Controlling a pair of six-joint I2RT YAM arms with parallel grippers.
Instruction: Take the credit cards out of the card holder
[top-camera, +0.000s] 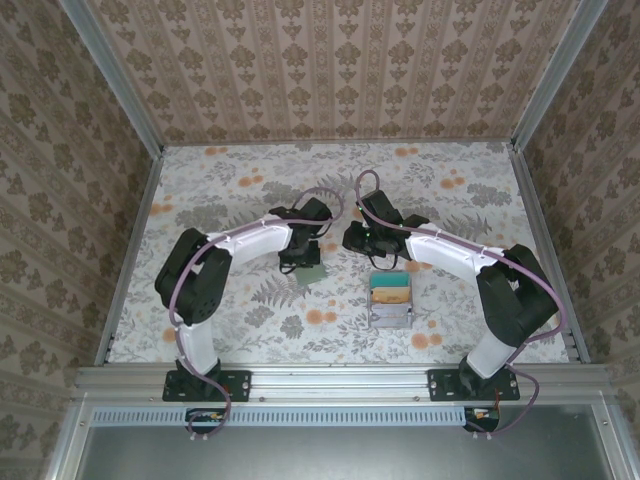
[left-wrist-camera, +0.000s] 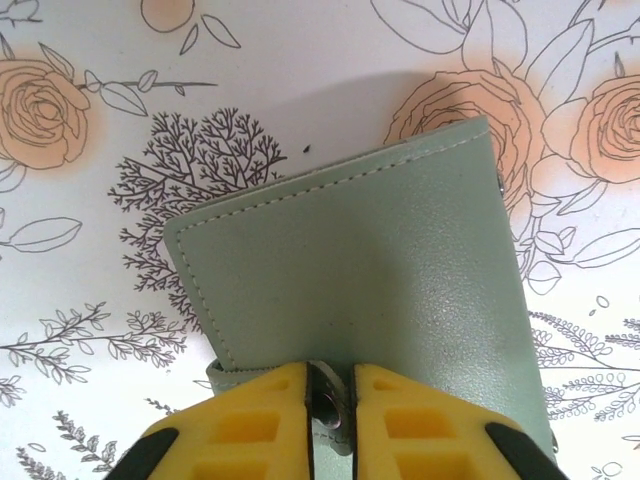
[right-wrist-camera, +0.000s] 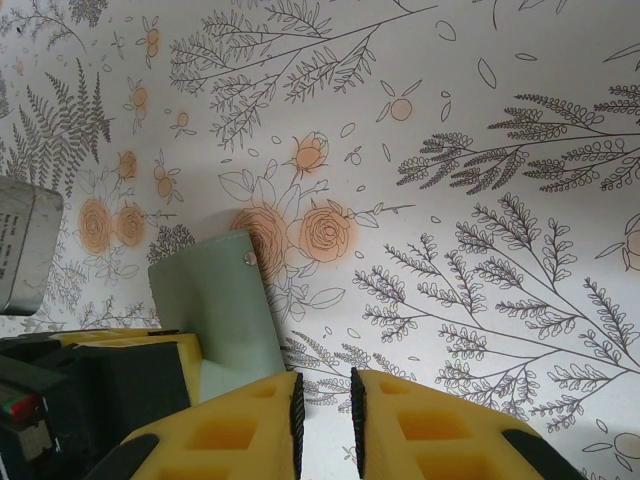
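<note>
**Card holder** (left-wrist-camera: 360, 260): folded shut, at table centre, left of the grey tray (top-camera: 390, 322). No cards can be seen.
**Left gripper** (left-wrist-camera: 330, 375): closing on the snap tab of the holder's strap.
**Right gripper** (right-wrist-camera: 326, 385): jaws narrow and empty, near the holder's right side.
**Step:** apparently undoing the holder's strap.
**Next:** probably the right gripper lifts the flap open while the left pins the holder.

Legible markings: none recorded. Faint print on the left arm's grey wrist camera was too blurred to read.

Lab robot cell, alu frame (top-camera: 340, 378), wallpaper walls (top-camera: 330, 70), floral tabletop (top-camera: 230, 190)
</note>
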